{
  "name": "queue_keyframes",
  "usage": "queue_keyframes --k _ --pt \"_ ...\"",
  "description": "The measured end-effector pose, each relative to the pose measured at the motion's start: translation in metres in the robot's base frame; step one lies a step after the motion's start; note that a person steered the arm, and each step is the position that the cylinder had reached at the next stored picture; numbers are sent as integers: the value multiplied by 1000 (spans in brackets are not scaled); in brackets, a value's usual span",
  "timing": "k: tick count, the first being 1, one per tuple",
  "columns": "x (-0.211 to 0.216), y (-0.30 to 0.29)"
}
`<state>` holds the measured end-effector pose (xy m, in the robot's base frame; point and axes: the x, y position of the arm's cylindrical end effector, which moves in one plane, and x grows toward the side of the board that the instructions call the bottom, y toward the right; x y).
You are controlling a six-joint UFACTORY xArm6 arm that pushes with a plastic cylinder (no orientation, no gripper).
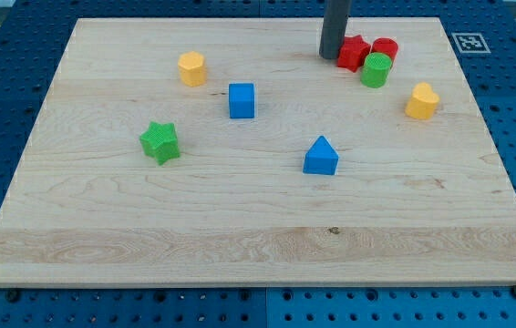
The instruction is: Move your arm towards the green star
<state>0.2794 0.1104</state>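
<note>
Pale wooden board (258,228) lies on a blue pegboard table (3,109). My tip (332,56) stands upright at the view's top, touching the red star (353,52); its upper shaft is cut off, and it carries no jaws. Two greens, two reds, two blues, two yellows. The green star (159,142) sits well apart at left. The red cylinder (386,47) is partly hidden behind the green cylinder (376,70).

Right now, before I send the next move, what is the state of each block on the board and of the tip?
My tip: on the board at the view's top, touching the red star's left.
Green star block: alone, view's left, far from my tip.
Red star block: against the red cylinder.
Red cylinder block: behind the green cylinder.
Green cylinder block: upright.
Yellow hexagonal block: alone.
Yellow heart block: alone.
Blue cube: alone.
Blue triangular block: alone.
</note>
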Motion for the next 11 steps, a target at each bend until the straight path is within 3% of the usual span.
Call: queue_keyframes --k 2,6,8,9,11 --pt "-2 -5" --pt "-19 -297" --pt "136 -340" --pt "168 -340" --pt "193 -273"
